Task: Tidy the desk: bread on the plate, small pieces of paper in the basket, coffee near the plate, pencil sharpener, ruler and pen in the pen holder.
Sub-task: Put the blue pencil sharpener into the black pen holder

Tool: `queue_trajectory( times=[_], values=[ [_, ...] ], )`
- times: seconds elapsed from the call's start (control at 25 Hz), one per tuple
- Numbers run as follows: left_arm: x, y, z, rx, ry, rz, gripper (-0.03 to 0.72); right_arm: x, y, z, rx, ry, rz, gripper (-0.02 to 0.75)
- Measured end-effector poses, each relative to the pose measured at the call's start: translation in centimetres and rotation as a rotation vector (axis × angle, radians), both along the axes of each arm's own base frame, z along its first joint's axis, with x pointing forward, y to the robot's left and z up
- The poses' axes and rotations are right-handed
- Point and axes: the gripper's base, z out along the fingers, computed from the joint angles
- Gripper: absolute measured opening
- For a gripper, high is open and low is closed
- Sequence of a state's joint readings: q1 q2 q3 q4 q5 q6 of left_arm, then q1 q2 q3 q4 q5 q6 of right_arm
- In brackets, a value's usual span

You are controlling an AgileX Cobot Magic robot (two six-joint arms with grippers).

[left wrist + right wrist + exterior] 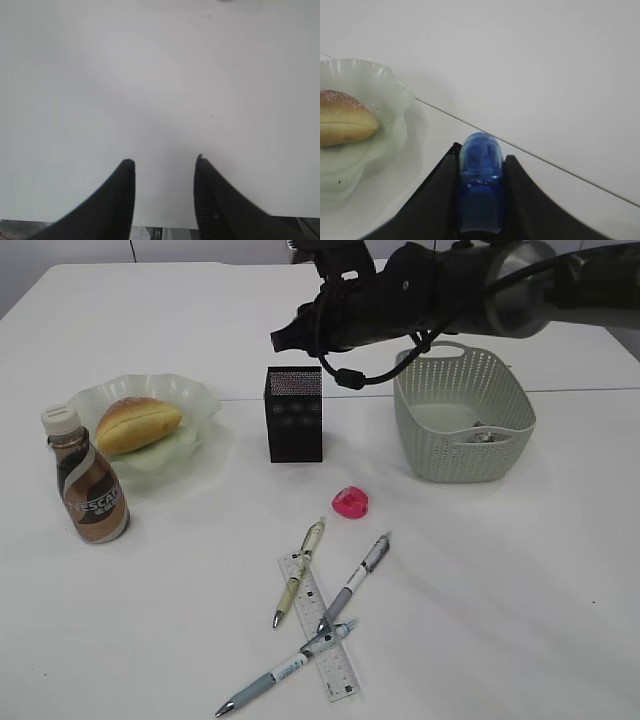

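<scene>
White desk, thin seam; right tool clamps blue sharpener; left tool apart, empty.

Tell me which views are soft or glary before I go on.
Exterior view: even light, soft shadows, pens and ruler sharp, the arm blurred. Left wrist view: washed-out bare desk, left claw fingers soft-edged. Right wrist view: blue object in the right claw blurred, bread clearer.

Golden-brown bread on a pale-green plate, brown-and-white swirly coffee, black pen holder with circles, pink piece of paper, grey-green basket with holes
</scene>
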State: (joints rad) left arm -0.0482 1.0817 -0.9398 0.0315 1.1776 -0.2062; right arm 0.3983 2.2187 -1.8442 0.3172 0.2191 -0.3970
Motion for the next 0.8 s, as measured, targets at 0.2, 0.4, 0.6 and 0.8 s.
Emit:
queue_trajectory(
  times=[0.2,0.4,0.6,0.8],
  values=[
    [0.0,0.1,0.0,0.008,0.000,0.000,0.287,1.1,0.6,-1.9,0.034,0.031,-0.013,0.157],
    [0.0,0.1,0.0,0.010,0.000,-0.001,0.284,1.4,0.7,-3.0,0.042,0.051,-0.018,0.160],
    [0.0,0.2,0.0,0.026,-0.001,-0.001,0.279,1.3,0.7,-3.0,0.040,0.059,-0.014,0.239],
    [0.0,0.3,0.0,0.038,-0.002,-0.002,0.277,1.3,0.8,-3.0,0.045,0.072,-0.012,0.381]
  ],
)
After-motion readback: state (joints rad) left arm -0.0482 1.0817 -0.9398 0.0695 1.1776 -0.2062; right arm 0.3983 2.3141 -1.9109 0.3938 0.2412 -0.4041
